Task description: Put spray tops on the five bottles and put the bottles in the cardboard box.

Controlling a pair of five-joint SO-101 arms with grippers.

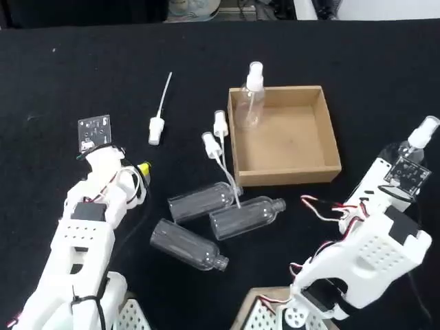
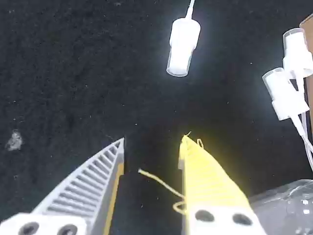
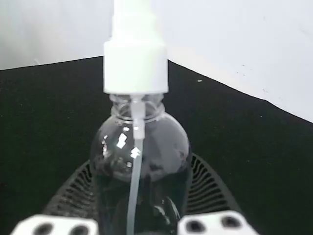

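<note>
Black cloth worktop (image 1: 62,69); room behind the far edge shows clutter mid and a white wall (image 1: 392,8) at far right. L arm (image 1: 89,220) sits near-left, left jaws released over bare cloth, nothing in them. Just beyond lies a loose spray top (image 1: 157,129), tube pointing away. Centre: 3 capless bottles on their sides, i.e. near bottle (image 1: 187,244), mid bottle (image 1: 199,201), right bottle (image 1: 245,216). Two spare tops (image 1: 220,124) lie beside the box's left wall, tubes running toward the bottles. Cardboard box (image 1: 289,175) is open, w/ one capped bottle (image 1: 251,103) in its far-left corner. Right of the box, R arm (image 1: 375,251): right jaws clenched on held bottle (image 3: 142,156), top fitted; can't tell if it touches the worktop.
</note>
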